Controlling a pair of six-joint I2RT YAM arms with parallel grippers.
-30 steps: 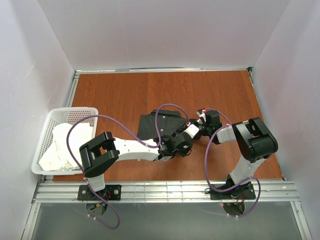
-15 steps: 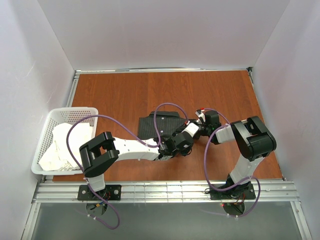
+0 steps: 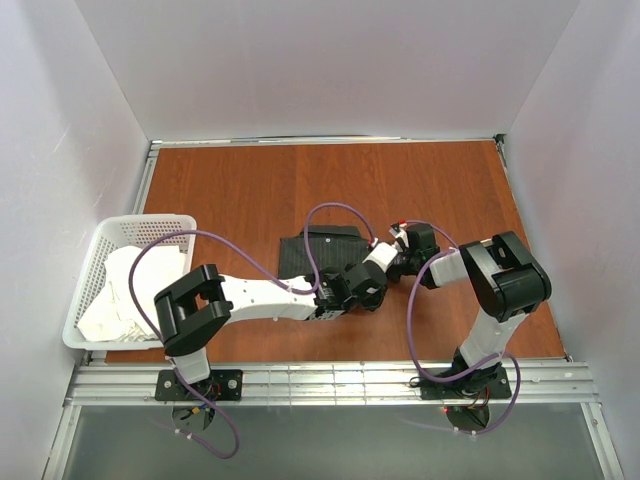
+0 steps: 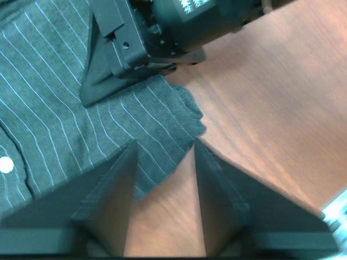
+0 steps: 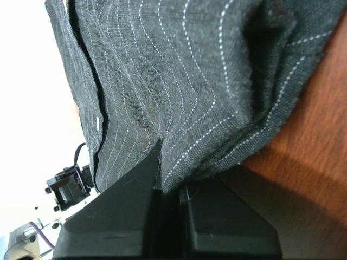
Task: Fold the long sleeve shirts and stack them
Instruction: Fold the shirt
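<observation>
Swap at the shirt's right edge! A second ago the left claw was clamped tight and the right claw stood half open. Now it's reversed. The right claw has snapped closed with a fold of pinstriped cloth pinched between its fingers. The left claw has eased partly open, its fingers straddling the hem corner, with cloth lying loose between them and nothing gripped. That looks like a handover, with the right arm taking the edge for the next fold. The shirt itself sits as a compact dark packet mid-desk, well apart from the basket at the left edge.
</observation>
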